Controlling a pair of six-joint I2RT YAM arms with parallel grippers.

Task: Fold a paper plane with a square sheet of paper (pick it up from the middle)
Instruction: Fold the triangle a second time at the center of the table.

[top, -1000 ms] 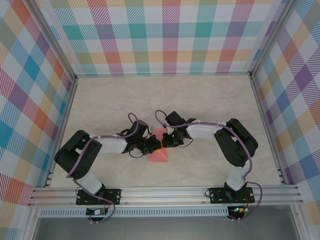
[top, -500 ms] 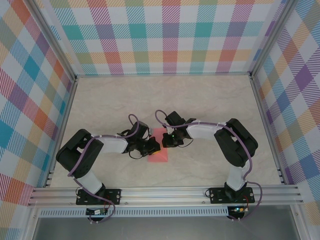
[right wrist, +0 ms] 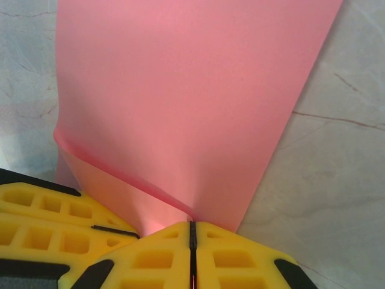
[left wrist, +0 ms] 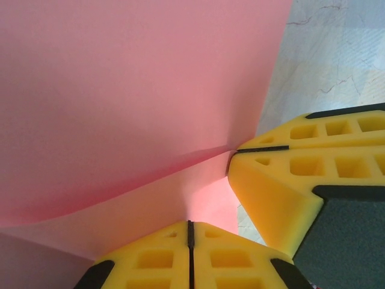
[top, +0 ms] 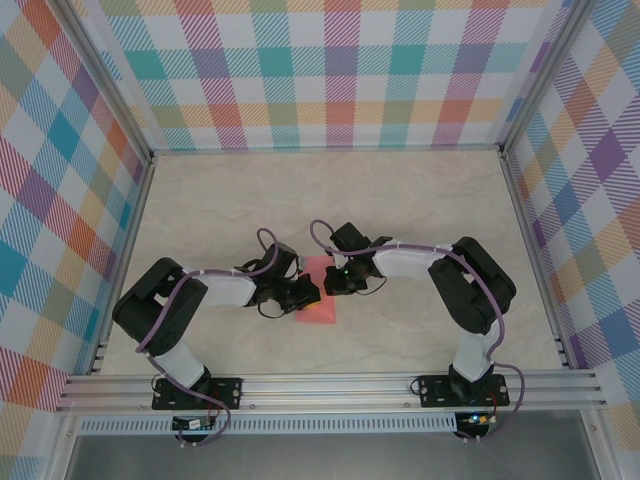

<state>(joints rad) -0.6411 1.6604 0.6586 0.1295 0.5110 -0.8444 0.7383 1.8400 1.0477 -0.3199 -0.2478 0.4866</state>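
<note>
The square sheet of paper (top: 319, 311), salmon pink, is held at the middle of the table, bent along a soft fold. My left gripper (top: 313, 291) meets it from the left and my right gripper (top: 331, 283) from the right, tips almost touching. In the left wrist view the paper (left wrist: 132, 90) spreads above my shut left gripper (left wrist: 190, 224), with the right gripper's yellow fingers (left wrist: 277, 180) close by on the right. Through the right wrist view the fold of the paper (right wrist: 192, 90) runs straight into my shut right gripper (right wrist: 191, 224); the left gripper's fingers (right wrist: 54, 223) sit at the lower left.
The marble-patterned table (top: 400, 200) is boxed in by checked walls on three sides. An aluminium rail (top: 330, 385) runs along the near edge, where both arm bases are bolted.
The left arm has shifted slightly and the paper's near part has settled a little. Both grippers stay shut on the sheet.
</note>
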